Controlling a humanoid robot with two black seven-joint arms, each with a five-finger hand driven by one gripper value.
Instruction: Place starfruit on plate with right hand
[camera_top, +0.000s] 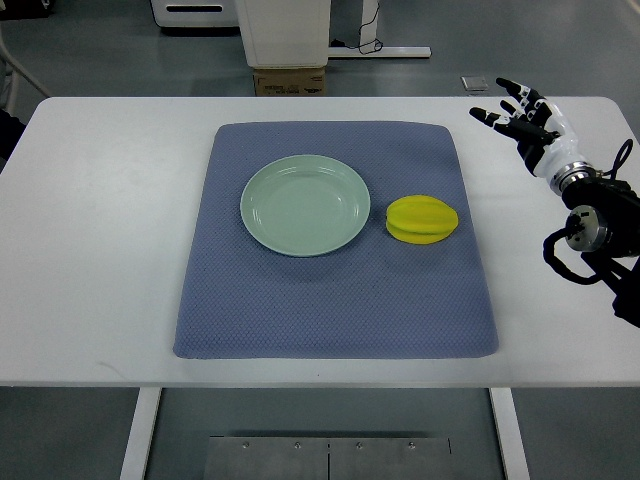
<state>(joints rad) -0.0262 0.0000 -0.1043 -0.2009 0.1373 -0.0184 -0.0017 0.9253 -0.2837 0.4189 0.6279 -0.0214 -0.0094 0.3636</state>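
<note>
Hovering over the white table's (110, 230) far right edge, the black-and-white right hand (522, 112) has its fingers spread, holding nothing. The ribbed yellow starfruit (422, 219) lies on the blue-grey mat (330, 310), just beside the empty pale green plate (305, 205). The reach seems not yet begun; next, the hand must travel leftward and close around the fruit.

My right hand (522, 118) is black and white. The starfruit (422, 219) is yellow, the plate (305, 205) pale green. They sit on a blue-grey dotted mat (330, 310) over a white table (100, 250).
</note>
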